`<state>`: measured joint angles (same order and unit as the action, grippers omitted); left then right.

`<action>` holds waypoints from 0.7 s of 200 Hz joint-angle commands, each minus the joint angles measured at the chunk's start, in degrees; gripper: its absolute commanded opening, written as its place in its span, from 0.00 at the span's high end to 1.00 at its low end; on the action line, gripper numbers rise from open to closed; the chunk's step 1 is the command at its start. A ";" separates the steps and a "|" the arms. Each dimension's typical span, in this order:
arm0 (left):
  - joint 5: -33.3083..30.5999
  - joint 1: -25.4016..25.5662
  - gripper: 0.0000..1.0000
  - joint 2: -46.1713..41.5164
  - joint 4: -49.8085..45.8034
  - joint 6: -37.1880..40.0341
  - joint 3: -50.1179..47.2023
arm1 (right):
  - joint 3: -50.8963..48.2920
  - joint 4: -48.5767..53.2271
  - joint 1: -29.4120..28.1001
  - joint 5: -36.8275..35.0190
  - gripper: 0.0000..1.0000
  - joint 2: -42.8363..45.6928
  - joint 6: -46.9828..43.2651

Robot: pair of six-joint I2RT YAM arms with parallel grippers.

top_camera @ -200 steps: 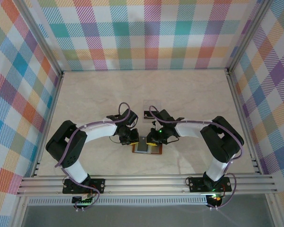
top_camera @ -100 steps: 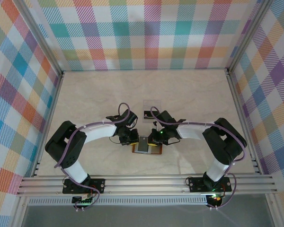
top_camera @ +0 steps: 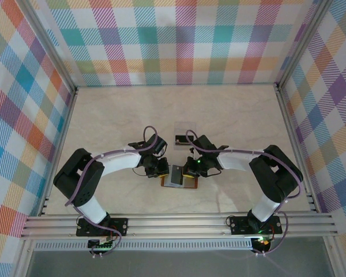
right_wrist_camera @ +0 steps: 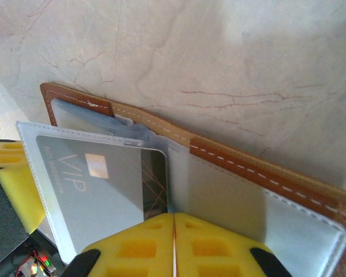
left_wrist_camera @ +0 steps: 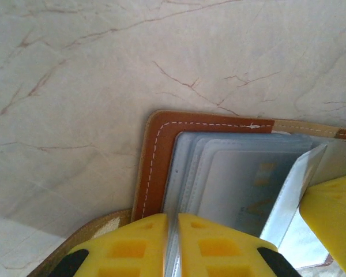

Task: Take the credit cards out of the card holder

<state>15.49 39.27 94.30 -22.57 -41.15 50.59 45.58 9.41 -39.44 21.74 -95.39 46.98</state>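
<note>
We see the open card holder (top_camera: 187, 186) btwn both arms: left gripper (left_wrist_camera: 172, 242) clamped on its sleeves (left_wrist_camera: 230, 173), right gripper (right_wrist_camera: 174, 242) pinched shut, prob. on the VIP credit card (right_wrist_camera: 104, 179), whose long axis runs front to back near the holder's middle, right at that claw.

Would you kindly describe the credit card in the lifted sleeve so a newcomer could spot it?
Near the front edge of the marble-patterned table lies the open brown card holder. In its raised clear sleeve sits the card: silver-grey, marked VIP, with a small copper chip.
</note>
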 commanded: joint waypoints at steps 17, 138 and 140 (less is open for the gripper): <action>-3.55 0.46 0.85 -4.16 -6.62 -0.87 -0.46 | -0.51 -0.81 0.17 1.33 0.88 0.12 0.67; -3.08 2.78 0.84 -1.32 -5.33 0.40 3.52 | 1.09 -1.97 0.21 3.96 0.79 0.29 -0.18; -2.98 2.82 0.84 -1.12 -5.08 0.37 3.52 | 1.13 -2.01 0.17 3.98 0.79 0.29 -0.15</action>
<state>11.94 41.63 90.41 -27.77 -41.47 52.84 45.58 8.56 -39.44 23.99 -95.39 47.51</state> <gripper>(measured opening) 0.167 0.214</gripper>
